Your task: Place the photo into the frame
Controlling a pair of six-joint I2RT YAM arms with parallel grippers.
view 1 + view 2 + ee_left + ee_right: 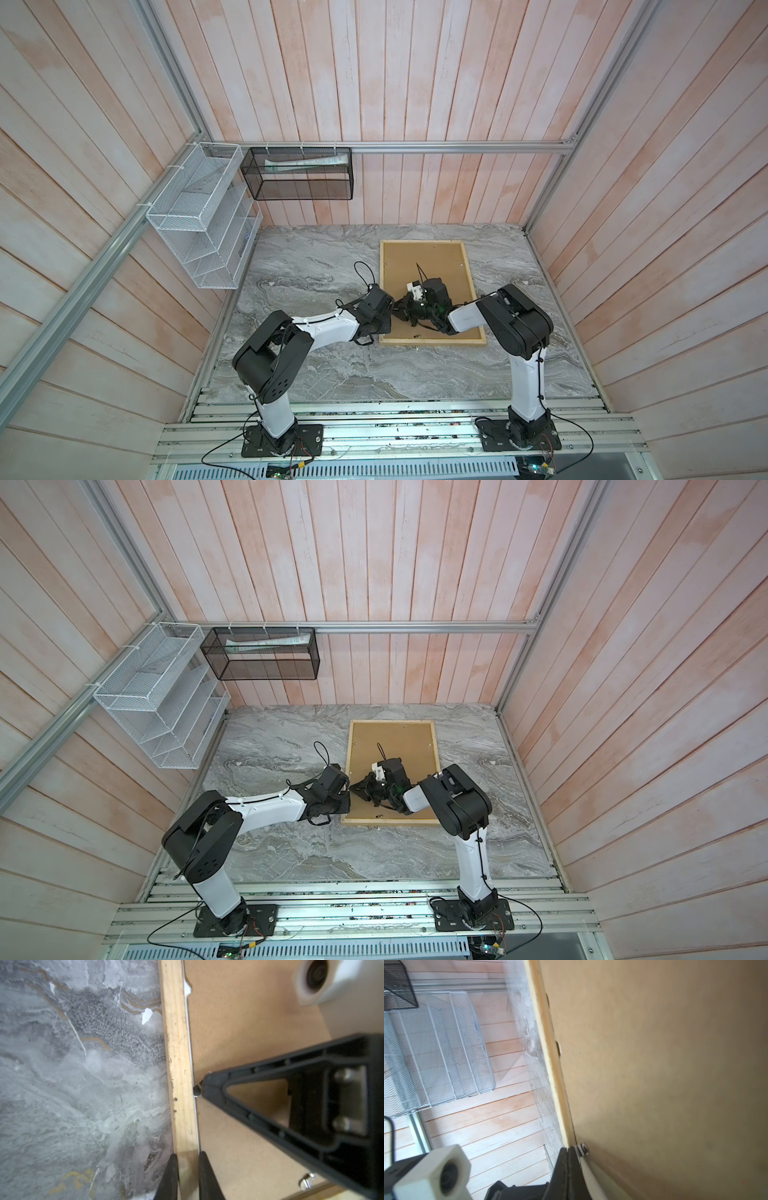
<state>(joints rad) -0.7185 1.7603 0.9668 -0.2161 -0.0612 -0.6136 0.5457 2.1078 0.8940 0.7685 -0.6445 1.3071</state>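
The frame of pale wood lies back-up on the marble table, with a brown backing board set inside it. The photo is hidden. My left gripper is shut on the frame's left rail, one finger on each side. My right gripper is shut and holds nothing. Its tips touch a small metal tab at the board's left edge, beside the rail. A thin white edge shows between rail and board.
A white wire rack hangs on the left wall and a black mesh basket with papers on the back wall. Bare marble table lies in front of the frame. Another metal tab sits near the frame's front corner.
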